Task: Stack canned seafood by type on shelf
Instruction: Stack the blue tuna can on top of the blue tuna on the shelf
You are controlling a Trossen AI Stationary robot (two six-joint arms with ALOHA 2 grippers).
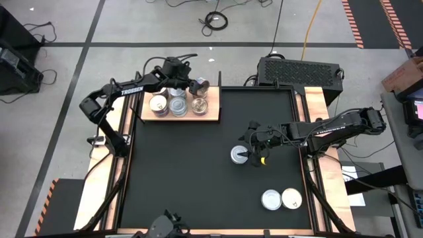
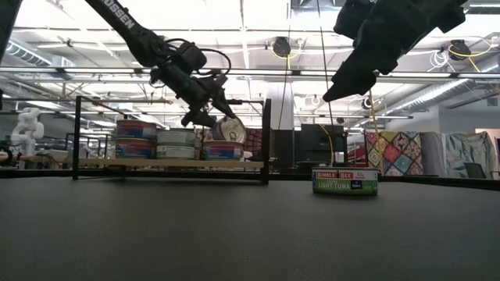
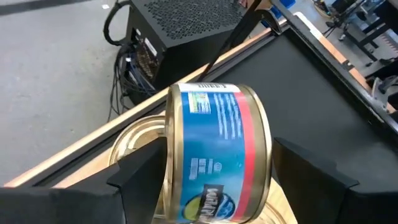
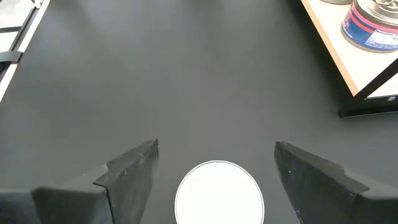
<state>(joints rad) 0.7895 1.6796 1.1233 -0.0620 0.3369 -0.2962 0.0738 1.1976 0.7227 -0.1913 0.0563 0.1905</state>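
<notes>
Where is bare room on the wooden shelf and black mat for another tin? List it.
The light wooden shelf is bare only along its right end, beyond the gold-topped tin; its left and middle are crowded with tins. The black mat is bare across its left half and front middle. The silvery tin sits mid-mat; two pale tins fill the front right corner.
</notes>
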